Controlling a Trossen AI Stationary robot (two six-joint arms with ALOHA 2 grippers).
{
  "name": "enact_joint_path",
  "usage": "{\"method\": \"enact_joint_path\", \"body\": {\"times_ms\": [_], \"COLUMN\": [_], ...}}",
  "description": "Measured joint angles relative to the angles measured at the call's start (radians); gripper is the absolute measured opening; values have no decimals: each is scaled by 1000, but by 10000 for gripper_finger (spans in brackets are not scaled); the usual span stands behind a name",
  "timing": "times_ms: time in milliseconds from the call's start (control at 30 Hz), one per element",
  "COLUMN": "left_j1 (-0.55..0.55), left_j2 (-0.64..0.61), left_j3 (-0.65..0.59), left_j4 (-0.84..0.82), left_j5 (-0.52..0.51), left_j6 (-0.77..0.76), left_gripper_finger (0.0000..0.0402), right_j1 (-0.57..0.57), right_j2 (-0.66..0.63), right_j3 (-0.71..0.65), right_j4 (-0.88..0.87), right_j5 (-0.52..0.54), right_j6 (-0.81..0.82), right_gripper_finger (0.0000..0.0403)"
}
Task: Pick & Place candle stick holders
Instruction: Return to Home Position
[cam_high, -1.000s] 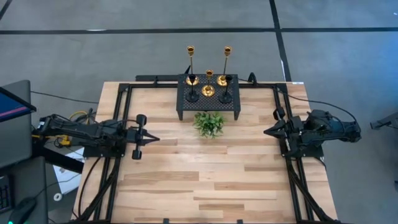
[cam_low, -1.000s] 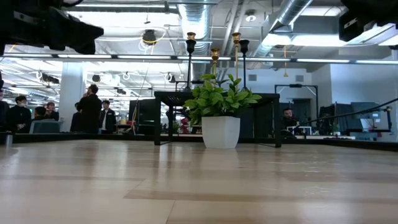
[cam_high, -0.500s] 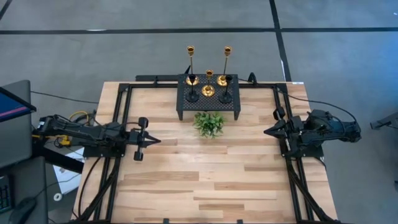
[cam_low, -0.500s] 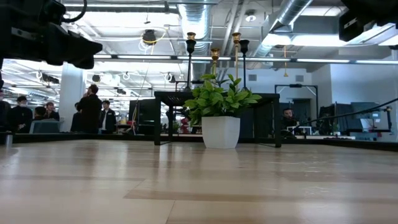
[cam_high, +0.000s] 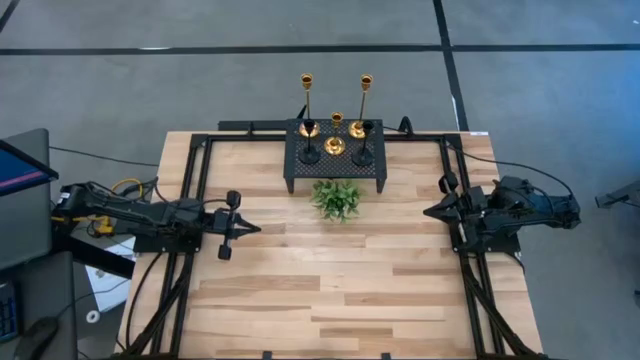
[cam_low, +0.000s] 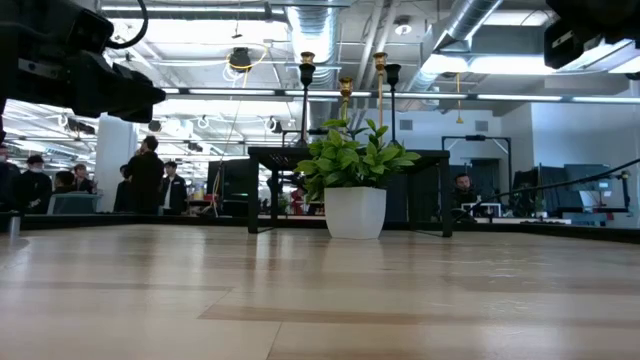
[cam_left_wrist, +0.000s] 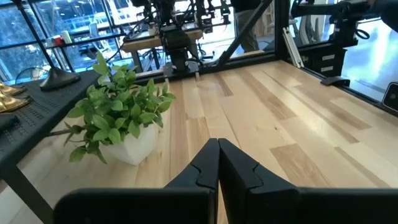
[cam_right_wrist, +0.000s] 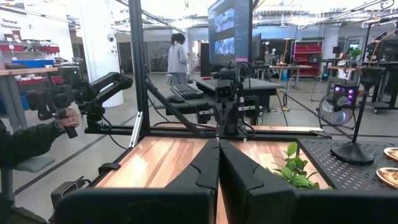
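Found the five candle stick holders (cam_high: 334, 146), two tall thin gold, one short gold and two short black, grouped upright on the black mesh stand (cam_high: 340, 172) at the far edge of the pale wooden table (cam_high: 330, 290), just behind the small green potted plant (cam_high: 336, 199). Saw the left gripper (cam_high: 246, 228) over the table's left side, jaws clenched on nothing. Saw the right gripper (cam_high: 428, 212) at the right side, well apart, jaws seemingly pressed together and empty too.
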Motion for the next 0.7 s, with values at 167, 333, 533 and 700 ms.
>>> {"method": "enact_joint_path", "body": {"times_ms": [167, 333, 533, 700], "left_j1": [0, 0, 0, 0], "left_j2": [0, 0, 0, 0], "left_j3": [0, 0, 0, 0], "left_j4": [0, 1, 1, 1], "left_j5": [0, 0, 0, 0], "left_j6": [0, 0, 0, 0], "left_gripper_finger": [3, 5, 3, 5], "right_j1": [0, 0, 0, 4], "right_j2": [0, 0, 0, 0], "right_j3": [-65, -152, -231, -256], "right_j4": [56, 137, 230, 234], "right_j5": [8, 8, 8, 6], "right_j6": [8, 17, 2, -16], "right_gripper_finger": [0, 0, 0, 0]}}
